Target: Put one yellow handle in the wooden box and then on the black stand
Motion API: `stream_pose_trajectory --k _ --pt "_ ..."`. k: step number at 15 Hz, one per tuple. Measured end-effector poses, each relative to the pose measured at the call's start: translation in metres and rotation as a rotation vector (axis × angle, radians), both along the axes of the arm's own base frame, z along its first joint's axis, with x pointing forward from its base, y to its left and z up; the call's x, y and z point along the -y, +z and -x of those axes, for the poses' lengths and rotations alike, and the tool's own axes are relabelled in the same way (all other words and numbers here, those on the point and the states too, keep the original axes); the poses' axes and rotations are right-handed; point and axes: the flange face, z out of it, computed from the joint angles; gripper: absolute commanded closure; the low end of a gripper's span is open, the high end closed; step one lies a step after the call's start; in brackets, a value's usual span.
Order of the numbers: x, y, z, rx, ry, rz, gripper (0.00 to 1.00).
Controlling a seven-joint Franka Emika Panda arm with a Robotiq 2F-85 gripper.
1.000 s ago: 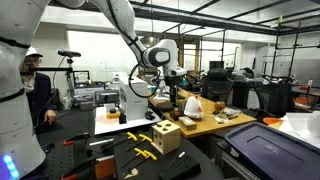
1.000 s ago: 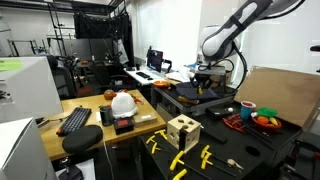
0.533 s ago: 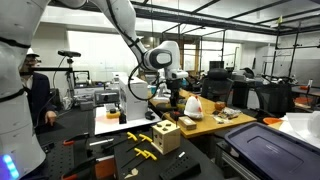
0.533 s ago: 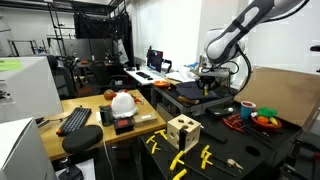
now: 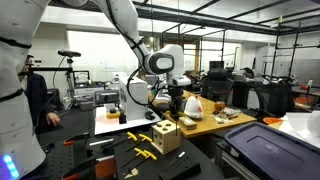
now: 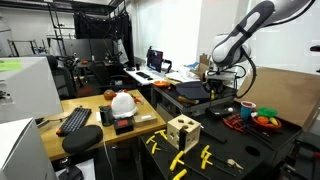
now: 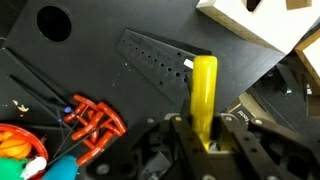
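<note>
Shifting sideways across the bench since the earlier frame, the gripper [image 6: 221, 88] is carrying the yellow handle [image 7: 204, 85], fingers clamped on it, well apart from the wooden box [image 6: 183, 130]. Transfer appears to be underway; the next move is calling for aligned lowering, probably toward the black stand [image 7: 152, 55].

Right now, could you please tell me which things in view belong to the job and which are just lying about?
Job in hand:
- yellow handle, gripped in the shut jaws
- wooden box
- black stand, probably the perforated plate

Lying about:
- spare yellow handles
- white hard hat
- keyboard
- red plastic piece
</note>
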Motion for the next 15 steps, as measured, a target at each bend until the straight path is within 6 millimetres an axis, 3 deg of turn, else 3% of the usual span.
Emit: stream_pose_trajectory --k 8,15 --pt "0.009 -0.019 0.004 0.051 -0.01 -0.041 0.96" --pt "0.03 0.0 -0.001 0.055 0.072 -0.039 0.96"
